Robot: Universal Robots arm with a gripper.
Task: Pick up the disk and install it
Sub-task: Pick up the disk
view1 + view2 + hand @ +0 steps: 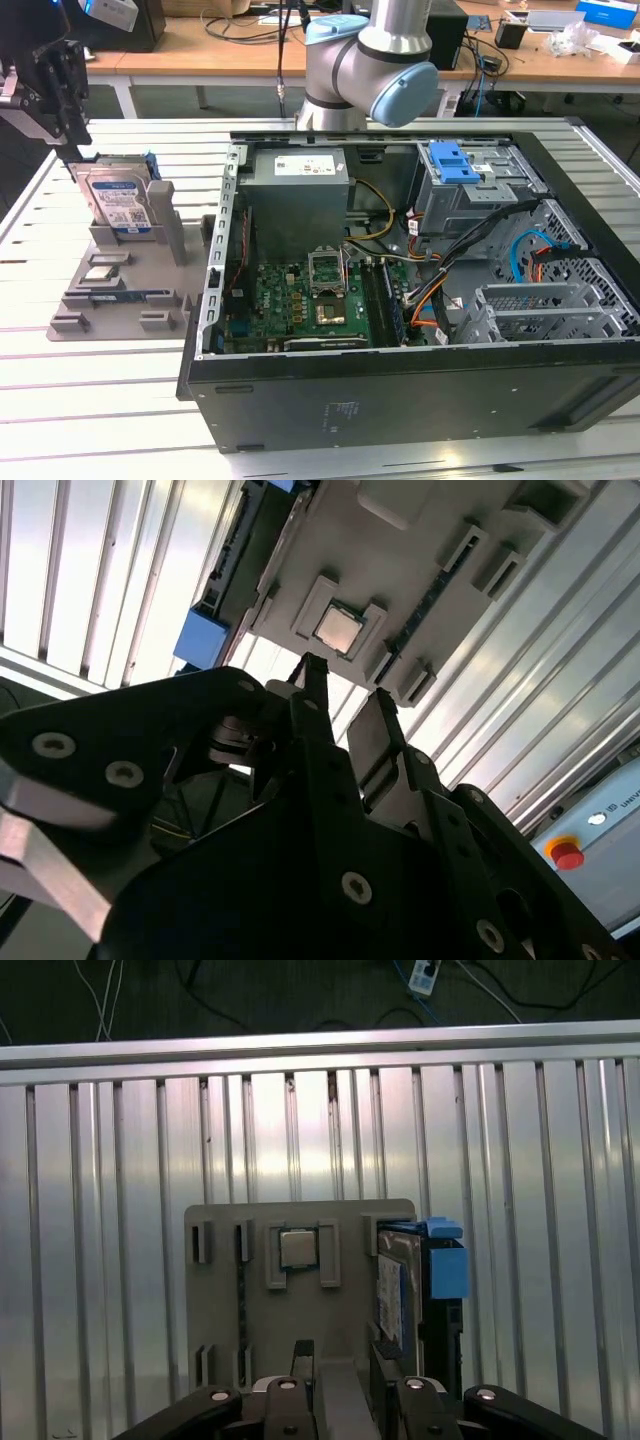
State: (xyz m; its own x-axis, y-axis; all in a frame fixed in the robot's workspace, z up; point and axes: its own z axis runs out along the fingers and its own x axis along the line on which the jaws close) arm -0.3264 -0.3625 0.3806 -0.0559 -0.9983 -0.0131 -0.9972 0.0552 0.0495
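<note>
The disk stands on edge in a slot of the grey holder plate, at the exterior view's left. It is silver with a blue-and-white label and a blue carrier frame. My gripper hangs just above and behind its upper left corner, open and holding nothing. In the first wrist view the disk is seen edge-on, one side of my gripper, whose fingers straddle bare plate. In the second wrist view the disk's blue frame lies beyond my gripper.
An open computer case lies on the slatted metal table, right of the holder plate. Its drive cage carries a blue bracket. The plate also holds a processor chip and a memory stick. The arm's base stands behind the case.
</note>
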